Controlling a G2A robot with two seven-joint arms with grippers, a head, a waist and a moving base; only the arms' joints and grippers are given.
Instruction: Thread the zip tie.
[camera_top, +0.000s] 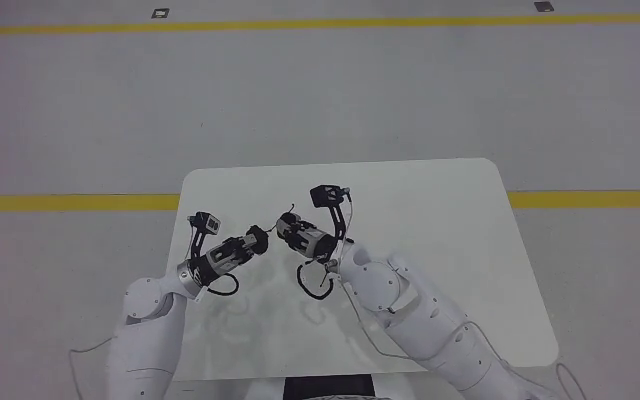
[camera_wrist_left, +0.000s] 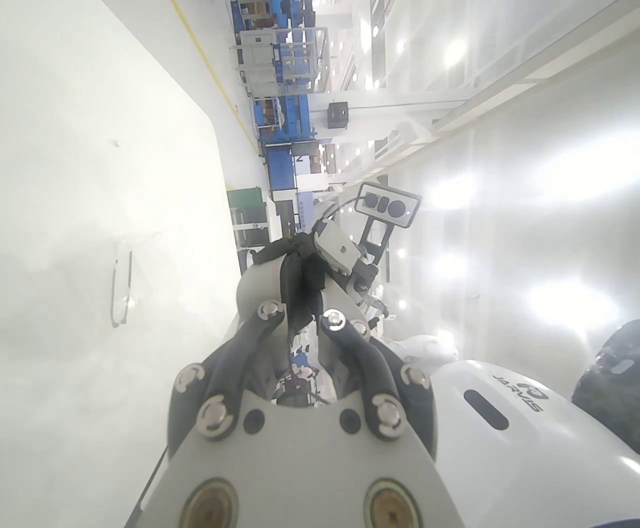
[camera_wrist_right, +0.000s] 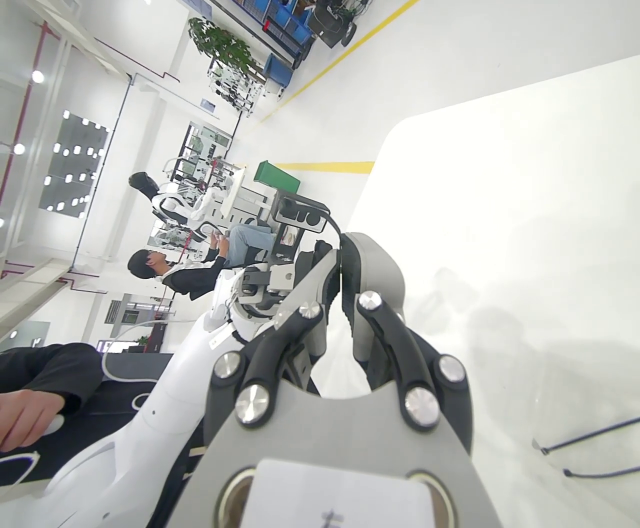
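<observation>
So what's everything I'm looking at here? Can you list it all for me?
table: one, white, rounded corners, beneath both arms.
zip tie: thin, black strip; one folded or two side by side, cannot tell; up in the air, between both grippers.
floor lines: two, yellow, on the grey floor; one far off, one level with the table's far edge.
floor markers: two, small, dark, by the far line.
left gripper: one, grey with black fingers, shut, above the table's middle.
right gripper: one, same colours, shut, facing the left one closely.
</observation>
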